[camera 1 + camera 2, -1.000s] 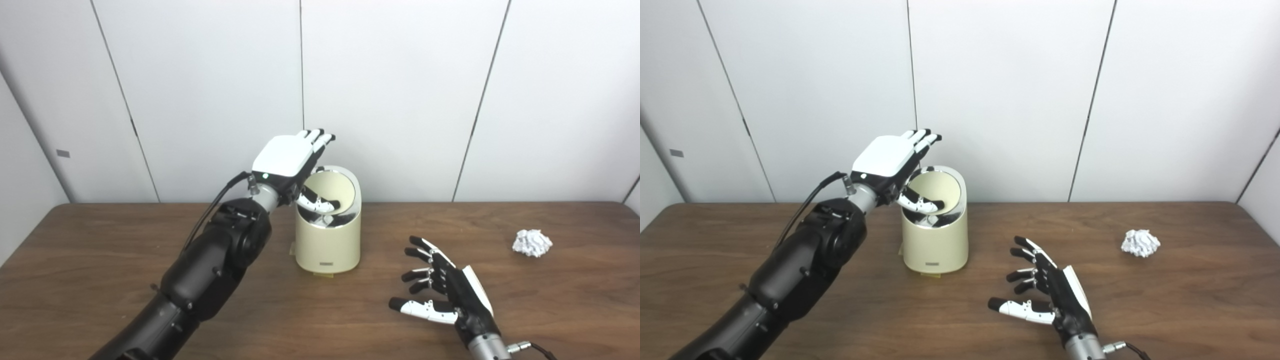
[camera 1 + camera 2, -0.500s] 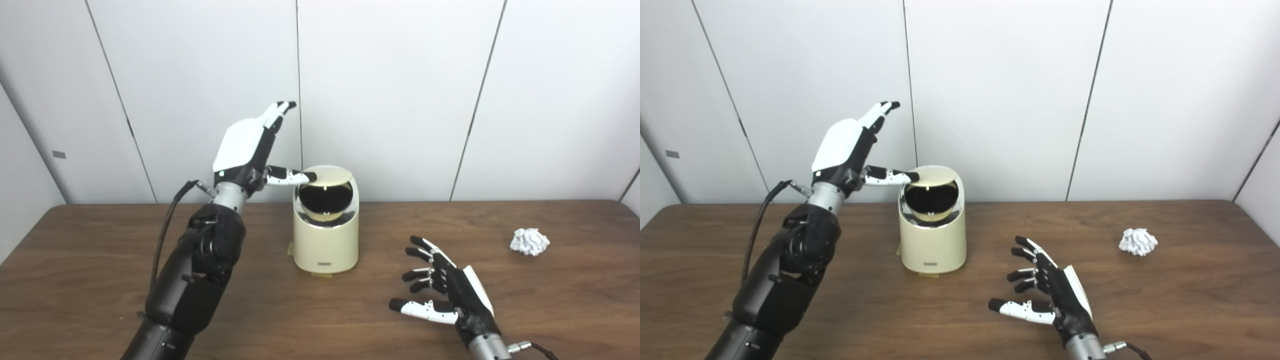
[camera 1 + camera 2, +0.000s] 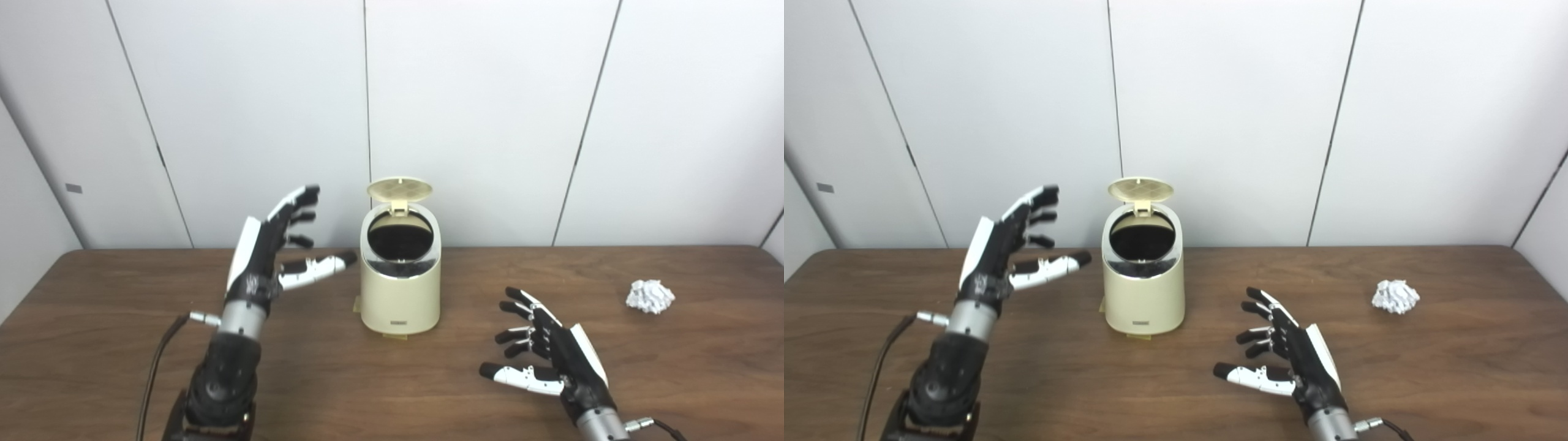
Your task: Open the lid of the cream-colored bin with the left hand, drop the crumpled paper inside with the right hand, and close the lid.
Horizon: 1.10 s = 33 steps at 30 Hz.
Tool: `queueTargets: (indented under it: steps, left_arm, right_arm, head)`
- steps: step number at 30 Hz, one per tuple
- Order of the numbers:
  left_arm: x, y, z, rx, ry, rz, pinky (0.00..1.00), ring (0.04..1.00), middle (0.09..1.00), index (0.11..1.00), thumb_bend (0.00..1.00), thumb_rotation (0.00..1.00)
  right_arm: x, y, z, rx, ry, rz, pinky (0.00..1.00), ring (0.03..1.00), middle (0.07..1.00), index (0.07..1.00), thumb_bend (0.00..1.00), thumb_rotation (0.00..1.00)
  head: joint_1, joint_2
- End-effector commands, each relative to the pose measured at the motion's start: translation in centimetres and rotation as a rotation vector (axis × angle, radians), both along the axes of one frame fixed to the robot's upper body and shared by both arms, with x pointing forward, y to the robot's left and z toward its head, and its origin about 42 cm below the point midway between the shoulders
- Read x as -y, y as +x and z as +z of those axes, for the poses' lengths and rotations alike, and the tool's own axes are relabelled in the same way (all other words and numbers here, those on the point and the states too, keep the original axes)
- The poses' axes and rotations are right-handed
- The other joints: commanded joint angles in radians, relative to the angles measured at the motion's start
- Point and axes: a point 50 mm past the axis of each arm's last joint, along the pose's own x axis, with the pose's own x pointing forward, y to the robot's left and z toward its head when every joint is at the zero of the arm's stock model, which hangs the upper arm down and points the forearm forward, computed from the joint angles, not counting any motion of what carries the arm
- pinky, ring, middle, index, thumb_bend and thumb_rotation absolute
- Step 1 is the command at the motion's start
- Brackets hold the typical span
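The cream-colored bin (image 3: 399, 288) stands upright near the middle of the wooden tabletop (image 3: 122, 367), a little toward the back wall. Its lid (image 3: 399, 189) is open and stands up at the rear edge, at 12 o'clock of the opening. The inside of the bin looks only dark, so what lies in it cannot be made out. A small label low on the front wall is too small to read, and a pale flat piece shows under the base; I cannot tell what it is.

The left hand (image 3: 269, 257) is at 9 o'clock from the bin, raised above the tabletop, with fingers spread and the thumb pointing toward the bin but apart from it. It holds nothing. Its forearm is cut off by the bottom edge of the picture.

The right hand (image 3: 1289, 355) is at about 4 o'clock from the bin, low over the tabletop, fingers apart and a little curled, holding nothing. Whether it touches the wood is perhaps not possible to say from these views.

The crumpled paper (image 3: 1395, 296) lies on the tabletop at 3 o'clock from the bin, well apart from it and from the right hand.
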Motion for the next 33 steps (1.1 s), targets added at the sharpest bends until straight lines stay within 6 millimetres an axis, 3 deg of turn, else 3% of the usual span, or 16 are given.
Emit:
queueTargets:
  steps: [1, 4, 11, 24, 30, 33]
  left_arm:
    - [-0.1, 0.0, 1.7, 0.106, -0.034, -0.01, 0.67, 0.784, 0.833, 0.867, 0.99, 0.35]
    - [-0.7, -0.7, -0.1, 0.083, -0.096, -0.02, 0.7, 0.768, 0.821, 0.861, 0.95, 0.34]
    - [-1.4, -1.8, -3.6, -0.008, -0.15, -0.023, 0.65, 0.73, 0.786, 0.834, 0.85, 0.28]
    - [-1.2, -3.1, -7.7, -0.089, -0.19, -0.049, 0.58, 0.671, 0.732, 0.794, 0.77, 0.14]
    - [-1.1, -3.4, -8.8, -0.118, -0.18, -0.041, 0.58, 0.663, 0.719, 0.782, 0.76, 0.12]
    - [-1.1, -3.4, -9.2, -0.119, -0.191, -0.041, 0.58, 0.664, 0.72, 0.779, 0.76, 0.1]
  right_arm:
    - [-0.1, 0.8, 2.1, 0.087, 0.008, 0.001, 0.49, 0.612, 0.829, 0.867, 0.77, 0.22]
    - [0.0, 0.8, 2.1, 0.087, 0.005, 0.001, 0.49, 0.611, 0.829, 0.868, 0.76, 0.23]
    - [0.2, 0.7, 2.0, 0.084, -0.001, 0.004, 0.5, 0.612, 0.826, 0.867, 0.77, 0.22]
    - [1.2, 0.8, 2.0, 0.091, -0.016, -0.01, 0.5, 0.611, 0.817, 0.867, 0.76, 0.21]
    - [4.1, 2.5, 5.3, 0.15, -0.136, 0.008, 0.5, 0.607, 0.801, 0.838, 0.77, 0.18]
    - [5.8, 3.4, 7.3, 0.154, -0.251, -0.019, 0.5, 0.626, 0.8, 0.822, 0.77, 0.18]
  head:
    - [0.0, 0.001]
    - [0.001, 0.002]
    - [0.006, 0.002]
    - [-0.004, -0.016]
    - [-0.019, -0.028]
    - [-0.067, -0.04]
